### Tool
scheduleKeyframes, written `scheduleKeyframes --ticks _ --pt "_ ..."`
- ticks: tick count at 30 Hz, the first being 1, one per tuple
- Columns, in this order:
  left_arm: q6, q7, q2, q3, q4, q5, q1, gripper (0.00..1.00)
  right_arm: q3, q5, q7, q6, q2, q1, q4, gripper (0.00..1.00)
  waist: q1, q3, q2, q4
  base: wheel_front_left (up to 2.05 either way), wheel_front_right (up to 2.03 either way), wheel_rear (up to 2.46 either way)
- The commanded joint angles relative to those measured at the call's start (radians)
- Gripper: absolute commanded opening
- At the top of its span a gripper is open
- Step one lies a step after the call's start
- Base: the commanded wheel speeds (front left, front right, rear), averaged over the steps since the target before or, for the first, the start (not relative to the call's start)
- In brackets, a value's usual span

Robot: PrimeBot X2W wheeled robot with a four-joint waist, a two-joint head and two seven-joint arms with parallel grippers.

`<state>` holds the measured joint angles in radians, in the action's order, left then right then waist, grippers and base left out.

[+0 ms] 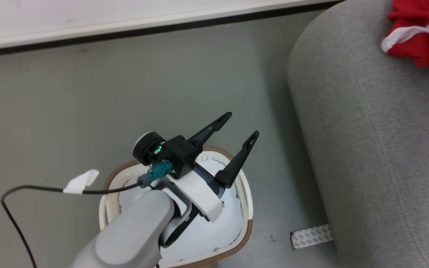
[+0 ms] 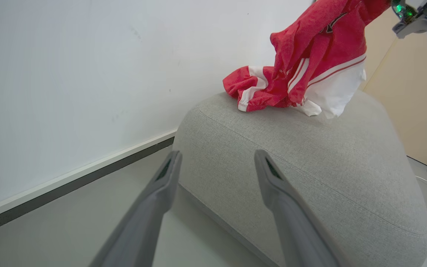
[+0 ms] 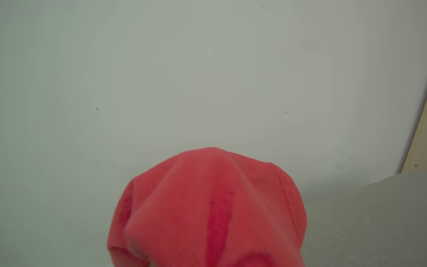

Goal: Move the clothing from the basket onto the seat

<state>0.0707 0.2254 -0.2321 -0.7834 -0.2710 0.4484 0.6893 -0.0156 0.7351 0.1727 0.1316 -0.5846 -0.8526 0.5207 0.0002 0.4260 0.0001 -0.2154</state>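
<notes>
The clothing [image 2: 310,55] is hanging in a long red-and-white fall below the right pincer [image 2: 415,16]. Its long axis is running near upright, and its white lower hem is touching the seat [image 2: 310,178] and lying against a second red garment [image 2: 252,87], which is resting crumpled on the seat's top. In the right wrist view red cloth is bunching over the place where that pincer's fingers rise, hiding them. Judging from how the cloth is hanging lifted, the right pincer is grasping the clothing.

The seat is lying straight below that pincer, and the coming move is turning on this one relation. The garment is already over its goal, so a release would probably be landing it beside the other one, well in from the seat's edge.

The left pincer [image 1: 242,124] is hovering released above the basket [image 1: 247,201], jaws wide apart with nothing between them. From this pincer the clothing is lying ahead and to the right, well apart, beyond the seat's near rounded edge. The basket is sitting directly beneath it on the floor [image 1: 88,111], near the seat's flank. What is showing of the basket's inside around the arm is looking bare and white, so the task is seeming close to done. The right arm is by far the nearer to the clothing.
</notes>
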Motion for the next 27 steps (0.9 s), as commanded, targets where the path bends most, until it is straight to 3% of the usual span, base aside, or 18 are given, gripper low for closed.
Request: scheduleKeyframes --ticks 1,10,12,13,14,15,20,27 --pt "0.000 0.000 -0.010 0.005 0.008 -0.013 0.014 1.00 -0.004 -0.020 -0.017 -0.002 -0.012 -0.017 0.034 0.00 -0.0002 0.053 -0.0001 0.046 0.00 0.00 0.00" --pt "-0.003 0.017 -0.010 0.014 0.005 -0.004 0.026 1.00 -0.133 -0.128 -0.252 -0.002 -0.029 -0.019 0.366 0.02 -0.0002 0.064 -0.0001 0.082 0.00 0.00 0.00" --pt "-0.005 0.018 -0.010 0.017 0.001 -0.001 0.022 1.00 -0.151 -0.120 -0.279 -0.002 -0.040 -0.012 0.407 0.18 -0.0002 0.057 -0.0001 0.084 0.00 0.00 0.00" --pt "-0.007 0.019 -0.011 0.019 -0.001 0.001 0.020 1.00 -0.165 -0.118 -0.293 -0.002 -0.035 -0.006 0.420 0.33 -0.0002 0.052 -0.0001 0.084 0.00 0.00 0.00" --pt "-0.007 0.021 -0.012 0.020 -0.002 0.004 0.017 1.00 -0.176 -0.112 -0.300 -0.002 -0.031 -0.006 0.428 0.91 -0.0002 0.047 -0.0001 0.082 0.00 0.00 0.00" --pt "-0.009 0.023 -0.015 0.022 -0.004 0.006 0.012 1.00 -0.185 -0.111 -0.298 -0.002 -0.033 -0.009 0.434 1.00 -0.0002 0.039 -0.0001 0.079 0.00 0.00 0.00" --pt "-0.017 0.029 -0.020 0.033 -0.020 0.016 -0.011 1.00 -0.291 -0.103 -0.358 -0.002 -0.048 0.031 0.404 1.00 -0.0002 -0.017 -0.0001 0.060 0.00 0.00 0.00" --pt "-0.046 0.037 -0.025 0.081 -0.026 0.050 -0.078 1.00 -0.380 -0.068 -0.425 -0.002 -0.162 0.088 0.296 1.00 -0.0002 -0.134 -0.0001 0.039 0.00 0.00 0.00"
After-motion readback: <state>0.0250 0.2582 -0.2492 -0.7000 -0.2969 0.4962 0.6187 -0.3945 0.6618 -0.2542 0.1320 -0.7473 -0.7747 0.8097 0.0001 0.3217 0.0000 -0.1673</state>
